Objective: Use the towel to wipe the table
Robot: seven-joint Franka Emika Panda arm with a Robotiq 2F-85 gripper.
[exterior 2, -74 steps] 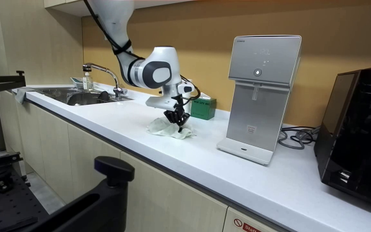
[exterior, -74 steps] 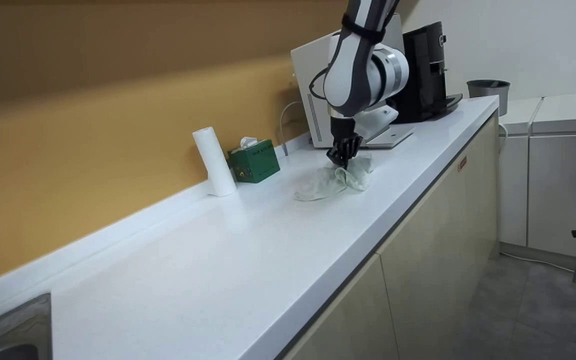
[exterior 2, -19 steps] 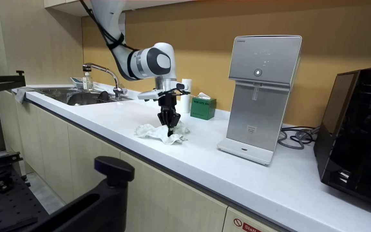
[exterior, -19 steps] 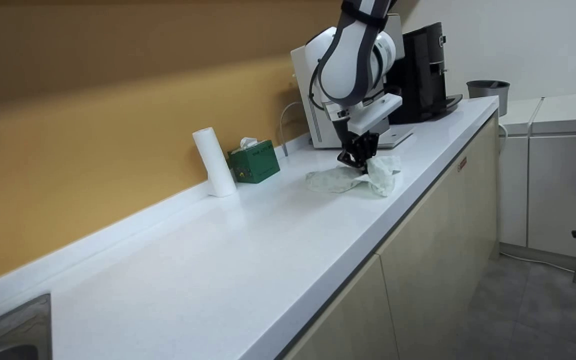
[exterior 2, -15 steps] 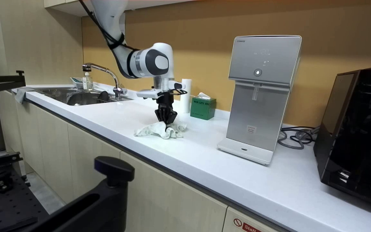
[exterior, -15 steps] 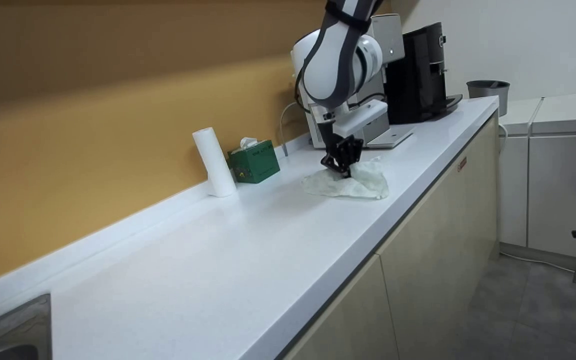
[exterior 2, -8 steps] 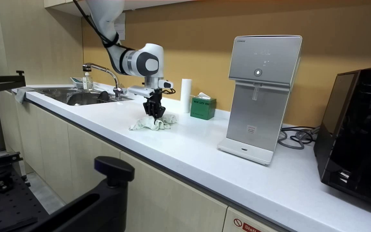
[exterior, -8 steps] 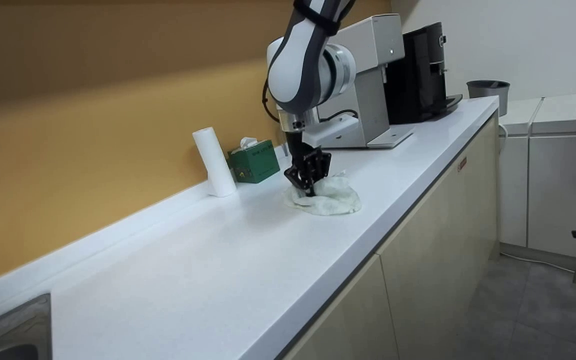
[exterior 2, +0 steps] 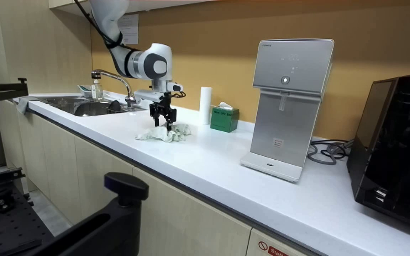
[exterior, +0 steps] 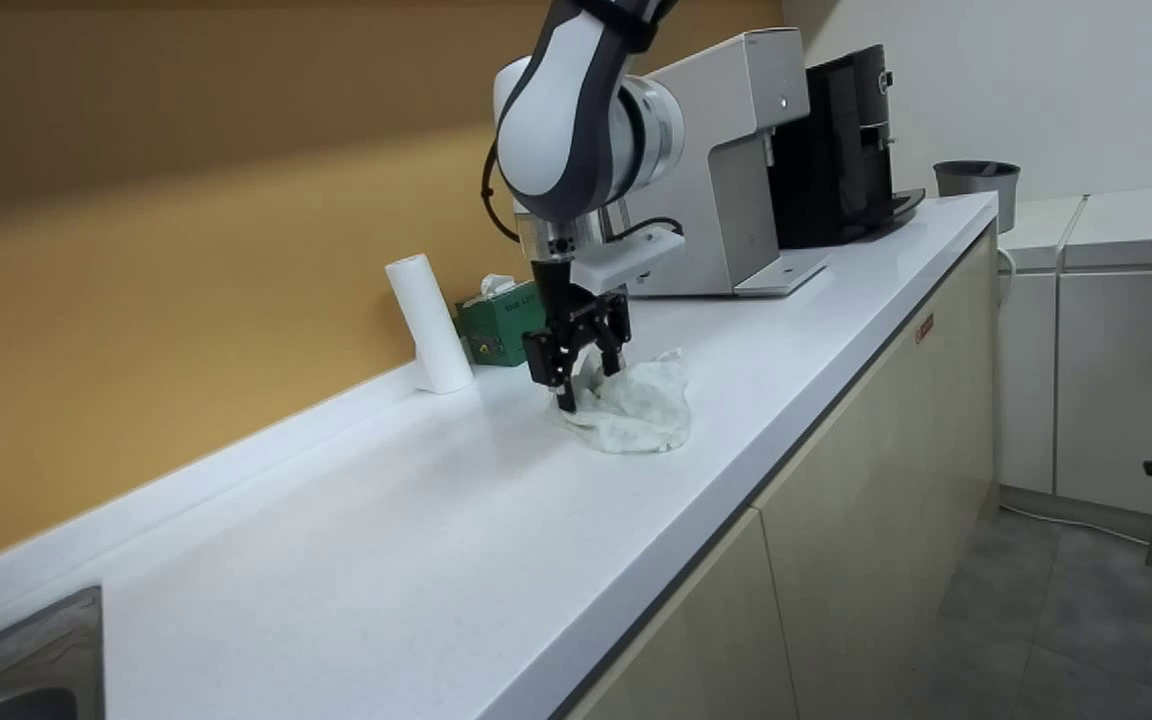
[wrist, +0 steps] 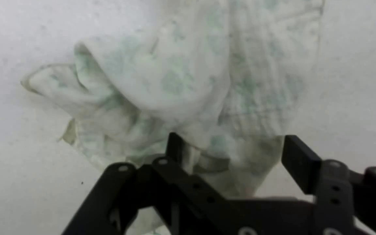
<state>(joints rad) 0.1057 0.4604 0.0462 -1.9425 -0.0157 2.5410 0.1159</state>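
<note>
The towel (wrist: 175, 75), pale with faint green prints, lies crumpled on the white table (exterior: 386, 550). My gripper (wrist: 232, 143) points down over the towel's edge, its jaws spread wide; the wrist view shows loose folds below and between them, gripped by neither side. In an exterior view the gripper (exterior: 591, 388) has one finger low beside the towel (exterior: 641, 415) and the other just above its folds. Another look at the gripper (exterior 2: 163, 127) in an exterior view also shows a gap between the fingers, above the rumpled towel (exterior 2: 155, 134).
Along the wall stand a white paper roll (exterior: 430, 325) and a green tissue box (exterior 2: 224, 119). A silver water dispenser (exterior 2: 287, 113) and a black appliance (exterior 2: 397, 153) are farther along the table. At the opposite end is a sink (exterior 2: 91, 106) with a faucet (exterior 2: 117, 79).
Over the last second the gripper dragged the towel along the table, toward the sink end. Its jaws, shut on the towel half a second ago, have since opened and let go.
</note>
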